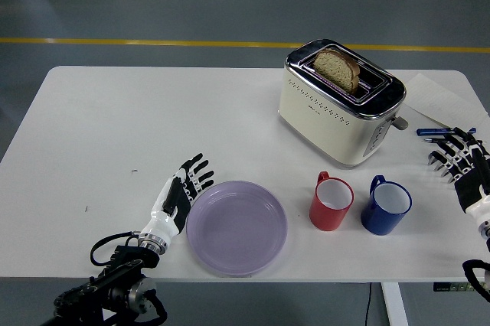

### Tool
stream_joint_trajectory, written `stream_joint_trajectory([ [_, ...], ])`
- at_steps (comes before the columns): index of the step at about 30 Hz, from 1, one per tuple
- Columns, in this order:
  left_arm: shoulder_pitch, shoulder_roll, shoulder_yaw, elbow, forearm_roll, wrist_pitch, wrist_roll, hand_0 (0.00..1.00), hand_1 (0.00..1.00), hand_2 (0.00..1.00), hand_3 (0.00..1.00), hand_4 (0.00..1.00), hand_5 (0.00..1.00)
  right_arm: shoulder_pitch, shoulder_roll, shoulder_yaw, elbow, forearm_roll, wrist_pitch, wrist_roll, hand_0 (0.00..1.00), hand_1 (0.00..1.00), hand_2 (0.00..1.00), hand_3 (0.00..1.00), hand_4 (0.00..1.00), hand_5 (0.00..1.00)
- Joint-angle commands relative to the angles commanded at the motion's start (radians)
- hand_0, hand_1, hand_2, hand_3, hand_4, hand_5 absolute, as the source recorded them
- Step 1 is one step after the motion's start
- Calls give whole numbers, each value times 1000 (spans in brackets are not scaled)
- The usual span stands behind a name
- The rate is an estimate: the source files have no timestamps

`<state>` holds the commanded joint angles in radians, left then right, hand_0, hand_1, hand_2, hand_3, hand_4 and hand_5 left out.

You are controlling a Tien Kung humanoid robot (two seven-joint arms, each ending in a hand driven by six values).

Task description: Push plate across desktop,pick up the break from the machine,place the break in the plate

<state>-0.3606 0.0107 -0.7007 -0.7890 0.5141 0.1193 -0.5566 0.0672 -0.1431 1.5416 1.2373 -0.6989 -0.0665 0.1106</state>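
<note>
A lilac plate (237, 227) lies near the table's front edge, left of centre. My left hand (182, 191) is flat and open, its fingers against the plate's left rim. A slice of brown bread (338, 67) stands upright in the slot of a cream and chrome toaster (339, 102) at the back right. My right hand (462, 159) hovers open near the right edge, well apart from the toaster, holding nothing.
A red mug (331, 202) and a blue mug (387, 206) stand side by side in front of the toaster, right of the plate. A blue pen (432, 132) and a sheet of paper (440, 100) lie at the far right.
</note>
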Motion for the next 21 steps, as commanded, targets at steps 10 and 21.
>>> stream_joint_trajectory([
  [10,67,15,-197,-116,172,70,13,783,824,919,908,487,998,10,-4,8,2,-1,0,0,692,666,660,645,501,516],
  [21,208,-4,-488,-345,411,61,172,773,787,829,841,490,998,65,-60,24,-5,-1,-11,0,692,667,659,645,501,517],
])
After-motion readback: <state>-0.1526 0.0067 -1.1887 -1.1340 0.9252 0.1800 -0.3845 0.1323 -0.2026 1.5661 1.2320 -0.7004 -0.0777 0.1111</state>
